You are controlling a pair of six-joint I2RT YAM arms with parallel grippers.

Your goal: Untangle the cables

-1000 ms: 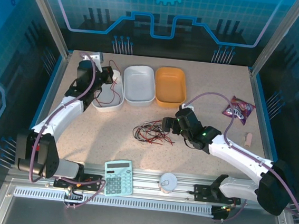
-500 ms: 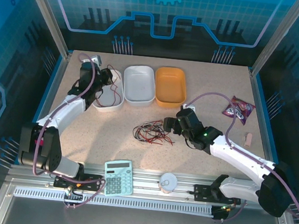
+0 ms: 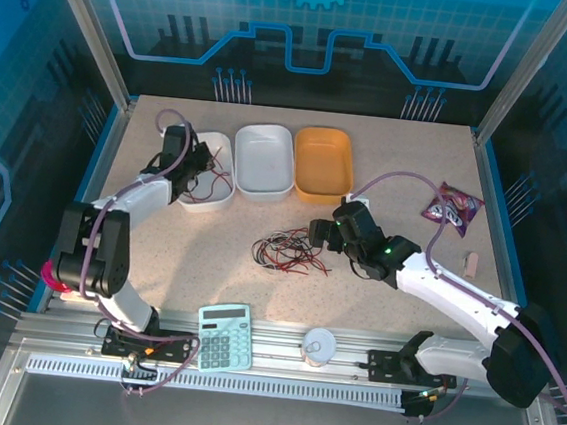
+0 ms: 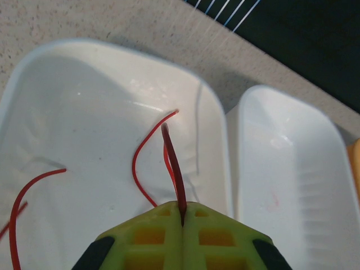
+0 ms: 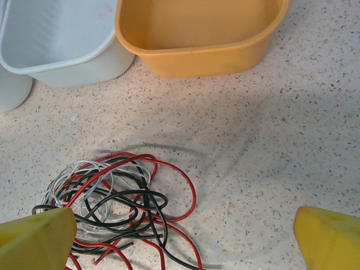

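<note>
A tangle of thin red, black and white cables (image 3: 288, 250) lies mid-table. It also lies in the lower left of the right wrist view as the same tangle (image 5: 112, 202). My right gripper (image 3: 320, 232) hovers just right of it, open. Its yellow fingertips (image 5: 36, 236) stand wide apart, and part of the tangle lies between them, untouched. My left gripper (image 3: 190, 159) is over the left white tray (image 3: 215, 198). It is shut on a red cable (image 4: 171, 154), whose loose lengths curl inside the tray (image 4: 73, 112) below the gripper (image 4: 183, 216).
A second white tray (image 3: 265, 158) and an orange tray (image 3: 323, 162) stand side by side at the back. A calculator (image 3: 224, 335) and a small round cup (image 3: 318, 345) sit at the near edge. A snack packet (image 3: 453, 208) lies at the right.
The left arm has lowered its hand, its gripper still shut on the red cable over the left tray. The right gripper has barely moved.
</note>
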